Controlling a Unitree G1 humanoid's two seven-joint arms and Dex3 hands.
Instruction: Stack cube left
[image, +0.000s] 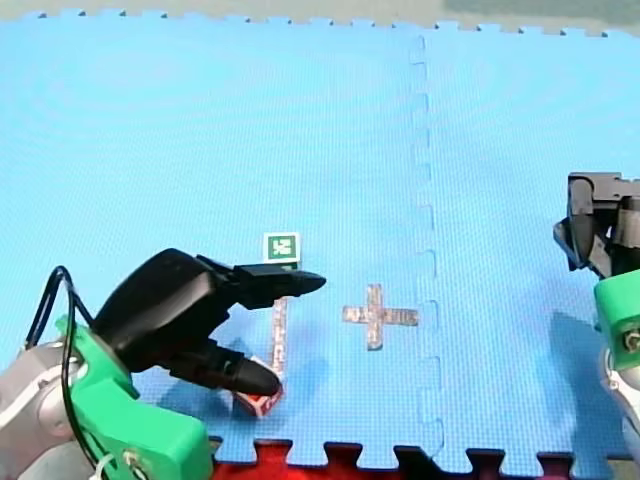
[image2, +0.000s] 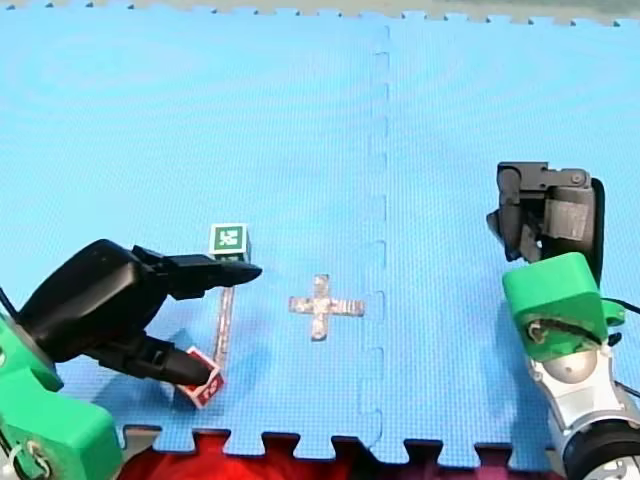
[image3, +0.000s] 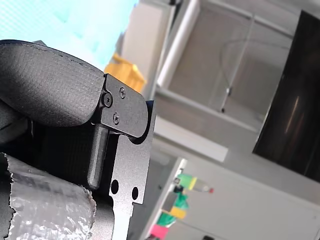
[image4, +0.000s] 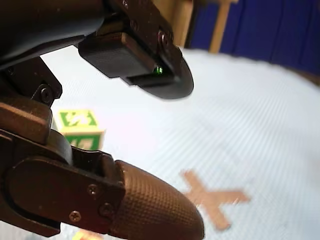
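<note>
A green cube (image: 282, 247) with a white marker on top stands on the blue foam mat (image: 200, 130). A red cube (image: 262, 402) lies tilted near the mat's front edge. My left hand (image: 290, 335) comes in from the lower left. Its lower fingers (image: 245, 374) lie over the red cube without touching it. One upper finger (image: 290, 283) reaches out just in front of the green cube, not touching it. The second wrist view shows the green cube (image4: 79, 127) beyond two dark fingertips. My right hand (image2: 545, 215) hangs at the right side, holding nothing.
A silver tape cross (image: 377, 316) marks the mat right of the cubes, and a tape strip (image: 280, 330) runs between the two cubes. The mat's jigsaw front edge (image: 350, 455) is close to the red cube. A seam (image: 425, 200) splits the mat.
</note>
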